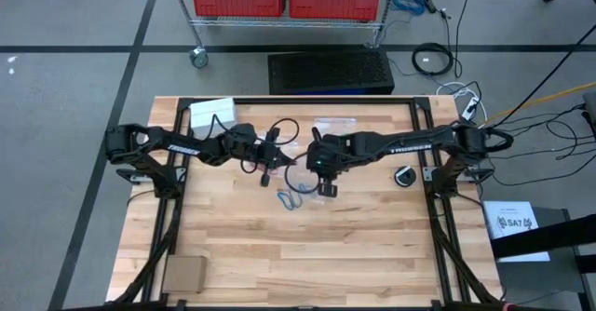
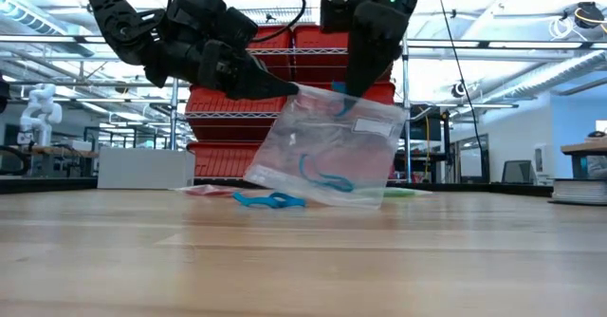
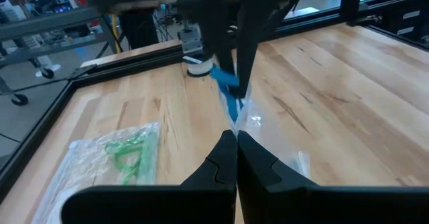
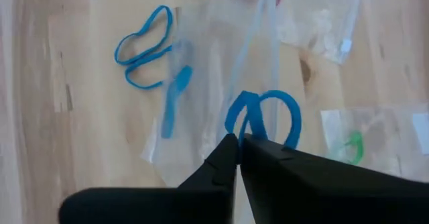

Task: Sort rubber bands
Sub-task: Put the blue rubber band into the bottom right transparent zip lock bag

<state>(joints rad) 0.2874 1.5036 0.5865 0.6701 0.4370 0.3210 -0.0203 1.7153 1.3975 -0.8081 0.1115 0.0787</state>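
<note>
Left gripper (image 2: pixel 285 91) is pinched tight on the corner of the clear bag (image 2: pixel 327 151), holding it up off the table (image 2: pixel 303 260) — blue bands (image 2: pixel 322 177) sit inside. More blue bands (image 2: pixel 269 200) lie loose on the wood just beside it. Right gripper (image 2: pixel 365 87) is at the bag's top edge — closed on a blue band (image 4: pixel 263 115) at the opening.

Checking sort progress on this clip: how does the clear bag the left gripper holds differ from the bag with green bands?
The held bag hangs tilted above the table, pinched by the left gripper; the green-band bag lies flat, untouched. The held bag contains blue rubber bands; the other contains green rubber bands. Both are clear plastic.
</note>
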